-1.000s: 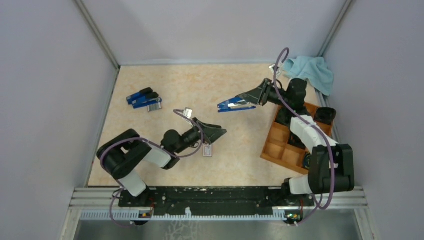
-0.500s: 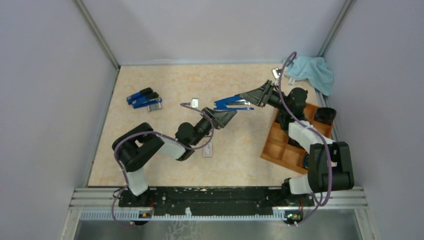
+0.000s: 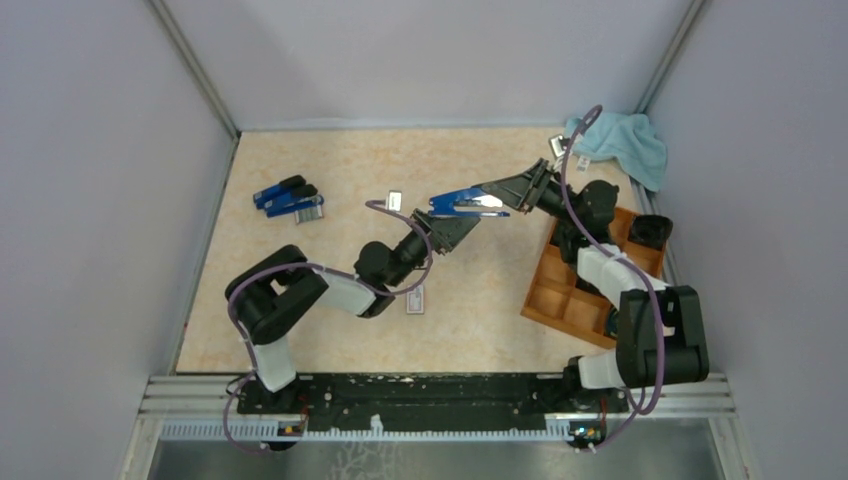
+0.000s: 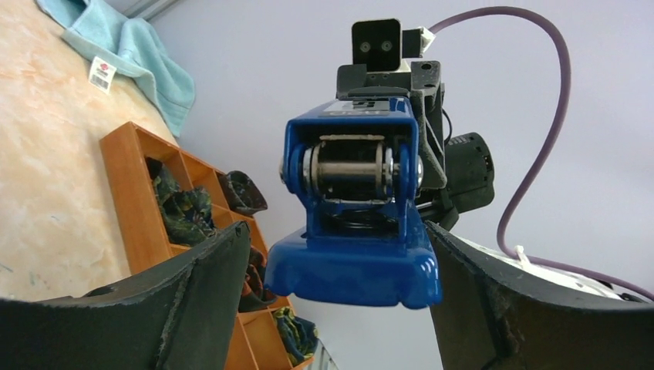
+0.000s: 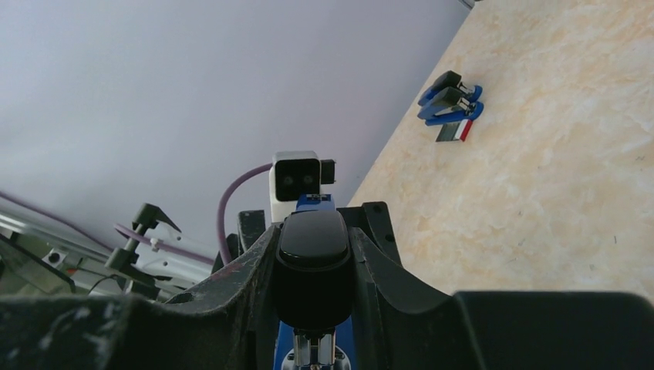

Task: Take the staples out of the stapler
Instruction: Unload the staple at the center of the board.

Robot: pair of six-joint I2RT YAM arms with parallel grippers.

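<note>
Right hand (image 3: pixel 512 190) clamps blue metal stapler (image 3: pixel 465 204) aloft near surface (image 3: pixel 350 170) centre; left hand (image 3: pixel 452 222), spread wide, flanks its free end. Orange wooden tray (image 3: pixel 545 275) at 3 o'clock, two blue staplers (image 3: pixel 288 197) at 10 o'clock. Staples not discernible.

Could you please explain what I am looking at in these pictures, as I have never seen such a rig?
These are two robot arms bolted at the near edge of a table, each ending in a two-finger gripper. One picture looks down from above; the other two come from cameras on the wrists, each looking along its own gripper. The right gripper is clamped on a blue stapler, held in the air. The left gripper stands open, its fingers either side of that stapler's free end. On the table lie two more staplers, a small white box, a wooden tray and a light blue towel.
</note>
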